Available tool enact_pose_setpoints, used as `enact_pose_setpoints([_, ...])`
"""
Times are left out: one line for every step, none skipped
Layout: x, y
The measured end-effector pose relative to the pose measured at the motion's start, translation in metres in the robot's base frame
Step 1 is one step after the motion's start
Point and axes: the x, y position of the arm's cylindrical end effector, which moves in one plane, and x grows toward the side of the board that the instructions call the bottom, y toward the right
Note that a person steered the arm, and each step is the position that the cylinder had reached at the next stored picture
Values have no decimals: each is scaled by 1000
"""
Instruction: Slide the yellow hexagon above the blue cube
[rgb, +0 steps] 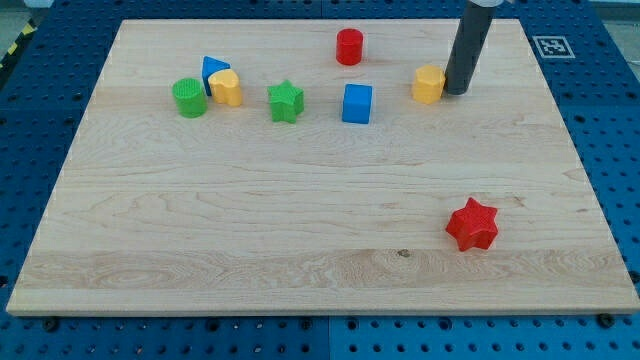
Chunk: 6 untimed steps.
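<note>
The yellow hexagon (429, 84) lies in the upper right part of the wooden board. The blue cube (357, 103) sits to its left and slightly lower. My tip (457, 91) rests on the board right against the hexagon's right side; the dark rod rises from it toward the view's top. The space between hexagon and cube is about one block wide.
A red cylinder (349, 46) stands above the blue cube near the board's top edge. A green star (286, 101), a yellow block (226, 88), a blue block (212, 70) and a green cylinder (189, 97) lie at upper left. A red star (472, 224) lies at lower right.
</note>
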Motion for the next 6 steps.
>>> enact_pose_setpoints([0,-7])
enact_pose_setpoints([0,-16])
enact_pose_setpoints([0,-28])
enact_pose_setpoints([0,-44])
enact_pose_setpoints([-1,-55])
enact_pose_setpoints([-9,-67])
